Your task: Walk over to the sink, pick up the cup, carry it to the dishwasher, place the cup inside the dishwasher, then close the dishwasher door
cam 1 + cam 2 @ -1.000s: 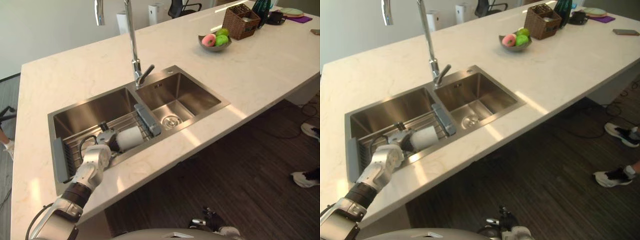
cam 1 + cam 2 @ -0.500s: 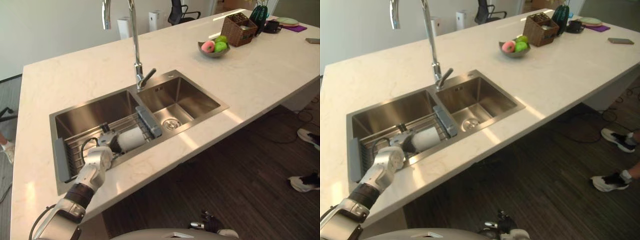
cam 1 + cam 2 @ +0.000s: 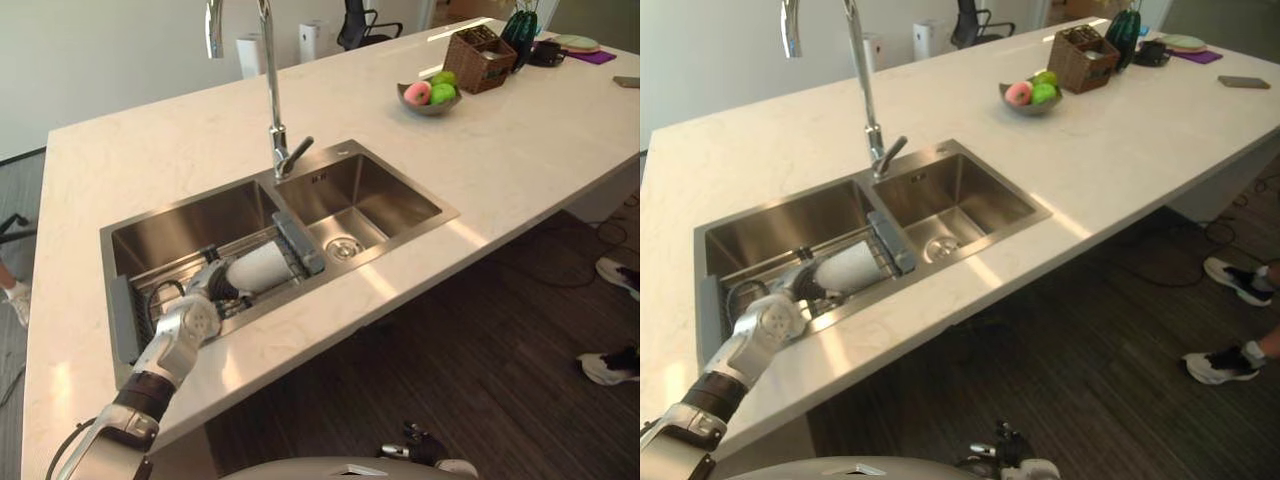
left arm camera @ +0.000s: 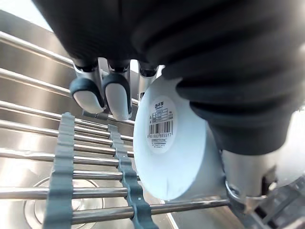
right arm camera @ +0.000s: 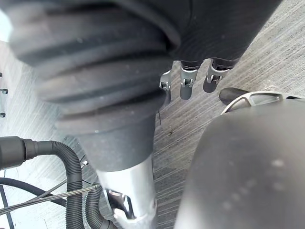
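Note:
The white cup lies on its side over the wire rack in the left basin of the steel sink. My left hand reaches in from the counter's near edge and is shut on the cup's near end. In the left wrist view my fingers curl along one side of the cup, whose labelled base faces the camera, and the thumb presses the other side. My right hand hangs relaxed low over the dark wood floor.
A tall faucet rises between the two basins, and a grey rack end piece borders the cup. A fruit bowl and a wicker basket stand far back on the counter. A person's shoes show at right.
The cup's far end has lifted and tipped up off the rack in my left hand, and the wrist has drawn slightly toward the counter edge. The camera shifted a little earlier on.

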{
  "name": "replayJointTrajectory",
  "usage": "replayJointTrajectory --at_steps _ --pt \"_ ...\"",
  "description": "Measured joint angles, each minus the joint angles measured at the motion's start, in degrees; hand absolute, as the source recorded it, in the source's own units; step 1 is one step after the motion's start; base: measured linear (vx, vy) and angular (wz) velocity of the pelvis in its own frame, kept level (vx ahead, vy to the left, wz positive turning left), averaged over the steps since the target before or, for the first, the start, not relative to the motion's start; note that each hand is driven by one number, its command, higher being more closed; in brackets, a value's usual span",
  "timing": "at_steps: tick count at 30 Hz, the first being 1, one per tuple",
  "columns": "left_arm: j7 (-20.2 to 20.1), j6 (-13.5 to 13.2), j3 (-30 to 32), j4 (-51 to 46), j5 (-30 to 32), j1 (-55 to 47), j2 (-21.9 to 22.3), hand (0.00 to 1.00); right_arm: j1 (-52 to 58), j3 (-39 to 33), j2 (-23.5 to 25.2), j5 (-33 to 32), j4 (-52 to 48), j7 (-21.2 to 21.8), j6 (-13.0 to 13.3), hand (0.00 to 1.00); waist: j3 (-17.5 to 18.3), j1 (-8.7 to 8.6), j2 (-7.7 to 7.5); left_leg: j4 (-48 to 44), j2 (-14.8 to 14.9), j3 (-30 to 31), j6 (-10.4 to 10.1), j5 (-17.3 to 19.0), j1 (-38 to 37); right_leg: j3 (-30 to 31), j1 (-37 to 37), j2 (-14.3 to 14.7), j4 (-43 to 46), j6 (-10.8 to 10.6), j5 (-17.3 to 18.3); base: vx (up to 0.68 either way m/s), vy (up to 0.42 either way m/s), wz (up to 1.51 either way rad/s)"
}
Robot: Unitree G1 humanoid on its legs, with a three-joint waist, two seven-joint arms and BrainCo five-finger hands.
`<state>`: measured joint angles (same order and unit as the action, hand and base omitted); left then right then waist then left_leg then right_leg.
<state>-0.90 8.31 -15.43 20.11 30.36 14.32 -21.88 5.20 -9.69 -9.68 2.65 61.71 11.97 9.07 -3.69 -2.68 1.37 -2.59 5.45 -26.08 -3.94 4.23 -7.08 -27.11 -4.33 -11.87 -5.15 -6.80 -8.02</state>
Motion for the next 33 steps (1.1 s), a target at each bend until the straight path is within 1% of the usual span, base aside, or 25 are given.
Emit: replayJointTrajectory --at_steps 5,8,9,11,12,14,16,17,20,22,23,24,25,27,28,30,31,33 --pt "0.42 -0.98 0.0 -3.28 -0.53 -1.46 0.09 1.0 0.01 0.01 0.32 0.0 -0.06 0.0 0.01 0.0 -0.42 0.16 -0.67 0.09 -0.01 0.89 0.0 -0.01 0.02 -0.77 -0.54 -0.02 0.0 -0.27 0.21 0.01 0.003 0.09" --pt "0.46 -0.95 0.1 -4.7 -3.03 -2.1 0.14 1.0 0.09 -0.06 0.46 0.0 -0.06 0.0 0.03 0.0 -0.54 0.43 -0.86 0.19 -0.02 0.95 0.0 -0.01 0.01 -0.94 -0.55 -0.02 0.0 -0.34 0.27 0.0 0.0 0.0" --pt "0.57 -0.9 0.28 -4.93 -6.27 -2.21 0.24 1.0 0.09 -0.1 0.51 0.0 -0.06 -0.01 0.08 0.0 -0.55 0.58 -0.86 0.25 -0.02 1.03 0.0 -0.01 0.01 -1.1 -0.58 -0.02 0.0 -0.37 0.29 0.0 0.0 0.0" --pt "1.03 -0.98 0.99 -5.01 -9.67 -2.45 0.6 1.0 0.08 -0.13 0.6 0.0 -0.06 -0.02 0.2 0.0 -0.56 0.59 -0.86 0.27 -0.02 1.12 0.0 -0.01 0.0 -1.29 -0.65 -0.02 0.0 -0.38 0.29 0.0 0.0 0.0" --pt "2.07 -1.38 1.88 -5.46 -12.74 -3.04 0.69 1.0 0.08 -0.13 0.75 0.0 -0.07 -0.02 0.54 0.0 -0.61 0.47 -0.81 0.27 -0.02 1.19 0.0 -0.01 -0.04 -1.48 -0.76 -0.01 0.0 -0.38 0.29 0.0 0.0 0.0" --pt "3.18 -2.13 2.23 -5.7 -16.03 -3.31 0.69 1.0 0.16 -0.16 0.8 0.0 -0.07 -0.03 0.73 0.0 -0.87 0.55 -1.1 0.26 -0.02 1.39 0.01 -0.02 -0.03 -1.68 -0.91 -0.01 0.0 -0.38 0.28 0.0 0.004 0.05" --pt "4.68 -3.53 4.14 -6.16 -22.13 -4.61 1.2 1.0 0.2 -1.23 1.24 -0.01 -0.08 -0.12 0.78 0.0 -1.17 0.59 -1.57 0.23 -0.02 1.52 0.01 -0.02 -0.04 -1.82 -1.01 -0.01 0.0 -0.38 0.28 0.0 0.003 0.02" --pt "5.19 -3.69 4.67 -6.17 -23.67 -4.88 1.51 1.0 0.23 -1.69 1.42 -0.01 -0.08 -0.14 0.81 0.0 -1.21 0.61 -1.64 0.24 -0.02 1.53 0.01 -0.02 -0.04 -1.83 -1.02 -0.01 0.0 -0.38 0.28 0.0 0.0 0.0" --pt "7.09 -4.29 7.42 -8.3 -30.96 -6.95 3.01 1.0 0.95 -2.55 2.17 -0.01 -0.14 -0.34 1.03 0.0 -1.4 0.59 -1.75 0.23 -0.02 1.93 0.02 -0.02 -0.11 -2.09 -1.54 -0.02 0.0 -0.38 0.28 0.01 0.005 0.06" --pt "8.32 -6.42 9.74 -11.57 -35.99 -8.52 4.28 1.0 1.43 -2.88 2.21 -0.01 -0.19 -0.74 1.27 0.0 -1.47 0.88 -1.68 0.19 -0.02 2.34 0.03 -0.01 -0.19 -2.5 -1.74 -0.01 0.0 -0.38 0.28 0.01 0.007 0.1" --pt "8.5 -7.07 10.63 -12.47 -37.07 -8.82 4.74 1.0 1.46 -2.93 2.22 -0.02 -0.19 -0.81 1.27 0.0 -1.52 1.02 -1.66 0.17 -0.02 2.41 0.03 -0.01 -0.18 -2.58 -1.78 -0.01 0.0 -0.38 0.28 0.0 0.006 0.05" --pt "9.27 -8.55 11.69 -13.89 -39.42 -9.23 5.28 1.0 1.62 -3.14 2.23 -0.04 -0.19 -0.9 1.35 0.0 -1.64 1.29 -1.58 0.1 -0.02 2.49 0.04 0.0 -0.18 -2.76 -1.87 -0.02 0.0 -0.38 0.27 -0.01 0.003 0.04" --pt "9.42 -9.05 12.2 -14.72 -40.48 -9.53 5.36 1.0 1.85 -3.52 2.28 -0.04 -0.22 -0.92 1.37 0.0 -1.67 1.37 -1.52 0.08 -0.02 2.53 0.04 0.0 -0.16 -2.87 -1.9 -0.02 0.0 -0.38 0.27 -0.01 0.004 0.04" --pt "10.32 -11.37 14.29 -17.55 -43.32 -10.25 6.63 1.0 2.06 -4.29 2.35 -0.19 -0.57 -1.52 2.03 0.0 -1.93 1.83 -1.11 -0.04 -0.01 2.78 0.05 -0.01 -0.16 -3.26 -2.17 -0.06 0.0 -0.37 0.28 -0.01 0.003 0.05" --pt "10.67 -12.1 14.8 -18.45 -43.88 -10.68 7.05 1.0 2.06 -4.55 2.38 -0.35 -0.57 -1.84 2.06 0.0 -1.98 1.84 -1.02 -0.08 -0.01 2.88 0.05 0.0 -0.19 -3.36 -2.33 -0.06 0.0 -0.37 0.28 -0.01 0.006 0.07" --pt "11.83 -14.79 16.6 -23.01 -45.38 -12.03 9.37 1.0 2.84 -5.21 2.53 -1.38 -0.38 -2.62 2.65 0.0 -2.0 2.35 -0.94 -0.29 0.03 3.09 0.12 -0.05 0.06 -3.37 -2.57 -0.13 0.02 -0.37 0.27 0.01 0.008 0.06" --pt "12.08 -15.53 17.07 -24.03 -45.54 -12.36 9.86 1.0 3.02 -5.2 2.54 -1.64 -0.38 -2.62 2.79 0.0 -2.0 2.46 -0.94 -0.31 0.02 3.15 0.15 -0.08 0.1 -3.36 -2.59 -0.15 0.02 -0.37 0.27 0.0 0.008 0.04" --pt "13.43 -19.14 19.21 -27.86 -46.31 -13.61 11.81 1.0 3.82 -5.85 2.86 -2.97 -0.19 -2.62 3.78 0.0 -1.99 2.75 -0.95 -0.38 -0.01 3.35 0.23 -0.14 0.21 -3.35 -2.7 -0.19 0.03 -0.36 0.27 -0.01 0.009 0.05"
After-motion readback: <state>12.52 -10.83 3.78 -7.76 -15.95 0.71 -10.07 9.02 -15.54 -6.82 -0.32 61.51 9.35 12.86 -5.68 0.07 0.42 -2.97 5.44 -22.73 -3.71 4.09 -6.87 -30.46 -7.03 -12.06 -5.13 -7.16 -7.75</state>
